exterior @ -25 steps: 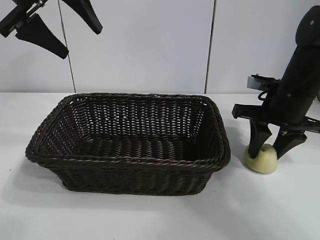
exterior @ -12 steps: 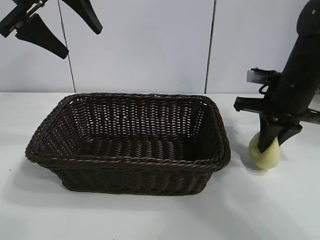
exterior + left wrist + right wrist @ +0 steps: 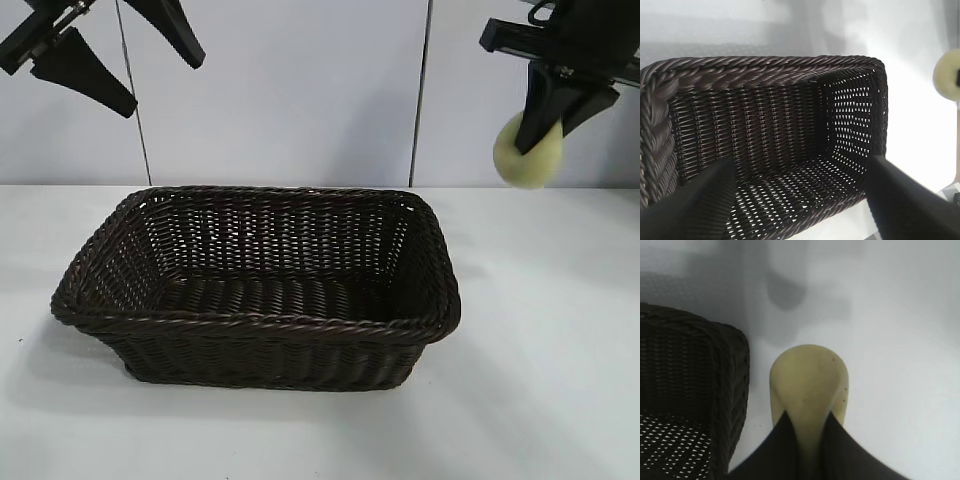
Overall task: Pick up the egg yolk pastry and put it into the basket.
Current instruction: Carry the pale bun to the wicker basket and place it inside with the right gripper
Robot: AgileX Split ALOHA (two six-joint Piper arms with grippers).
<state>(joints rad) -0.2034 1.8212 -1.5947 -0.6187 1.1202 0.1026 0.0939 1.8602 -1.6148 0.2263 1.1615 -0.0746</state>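
Above the white table (image 3: 540, 400), right end effector (image 3: 548, 122) grips egg yolk pastry (image 3: 525, 158).

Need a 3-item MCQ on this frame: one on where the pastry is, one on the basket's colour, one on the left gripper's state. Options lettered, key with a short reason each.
1. Where is the egg yolk pastry?
A. inside the basket
B. on the table by the basket
C. in the air, up and to the right of the basket

2. What colour is the basket?
A. dark brown
B. white
C. pale yellow

3. How is the left gripper?
A. shut on the pastry
B. open and holding nothing
C. shut on the basket rim

Key: 1 C, the right gripper pinches it clear of the table. 2 A, dark woven wicker. 3 B, its fingers stand apart at upper left, nothing between them.
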